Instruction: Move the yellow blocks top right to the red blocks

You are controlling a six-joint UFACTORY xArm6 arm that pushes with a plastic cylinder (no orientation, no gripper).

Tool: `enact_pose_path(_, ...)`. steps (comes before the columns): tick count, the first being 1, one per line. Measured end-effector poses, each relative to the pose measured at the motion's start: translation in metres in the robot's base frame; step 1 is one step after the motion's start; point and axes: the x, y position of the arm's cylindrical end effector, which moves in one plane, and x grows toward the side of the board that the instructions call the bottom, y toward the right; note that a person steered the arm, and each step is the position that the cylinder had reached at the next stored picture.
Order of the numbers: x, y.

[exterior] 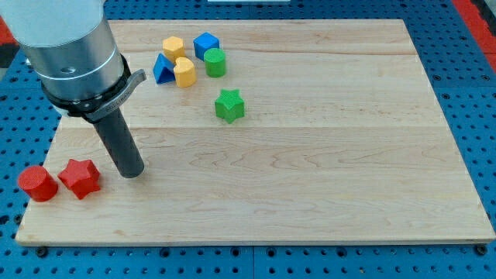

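Yellow blocks (177,59) are looking light, hard and slidy, needing side pushes; my tip (132,172) is sitting beside the red blocks (60,180), with no pincer, holding nothing.

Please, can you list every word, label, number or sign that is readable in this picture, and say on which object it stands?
There is none to read: no text, number or logo shows anywhere.
Board: plain wood grain only.
Blocks, such as the red star and green star: plain colour, no marks.
Arm's grey housing: no label visible.
Blue base: only holes.
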Motion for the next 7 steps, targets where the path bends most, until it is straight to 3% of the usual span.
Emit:
enact_pose_path(2, -0.003, 0.046)
enact_pose_path(4, -0.099, -0.09)
enact_pose_path(6, -0.26, -0.075)
enact_pose_path(7, -0.294, -0.04)
